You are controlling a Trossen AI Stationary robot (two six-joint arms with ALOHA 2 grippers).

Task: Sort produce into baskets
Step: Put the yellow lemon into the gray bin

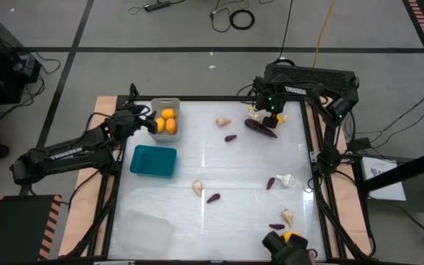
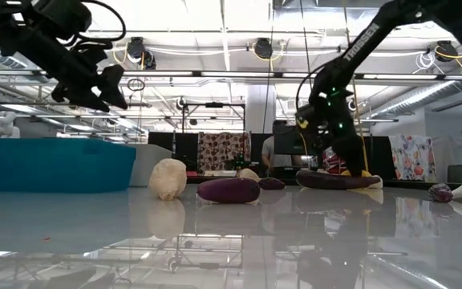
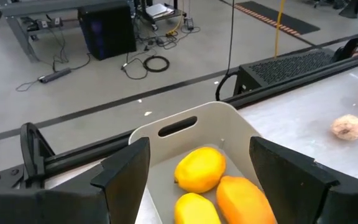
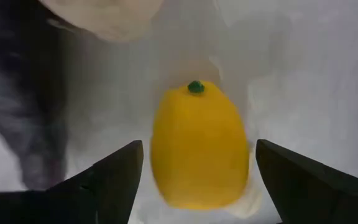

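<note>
Baskets: light grey basket [image 1: 165, 118] sits at the table's far left and holds three yellow-orange fruits [image 1: 168, 121]; teal basket [image 1: 153, 160] just nearer the camera side of it shows nothing inside; clear basket [image 1: 147, 228] at the near left edge, contents cannot be told. Left gripper [image 1: 150, 124] hangs at the grey basket's left rim, fingers spread apart and empty, fruits visible between them in the left wrist view [image 3: 199, 169]. Right gripper [image 1: 269, 115] is lowered at the far right corner of the table, fingers spread wide on either side of a yellow fruit [image 4: 199, 146] lying on the table, not clenched on it. Large eggplant [image 1: 260, 129] lies just beside that gripper. Loose produce across the table: garlic bulbs [image 1: 222, 122], [image 1: 197, 188], [image 1: 285, 179], [image 1: 288, 216] and small eggplants [image 1: 230, 138], [image 1: 213, 197], [image 1: 270, 183], [image 1: 277, 226].
</note>
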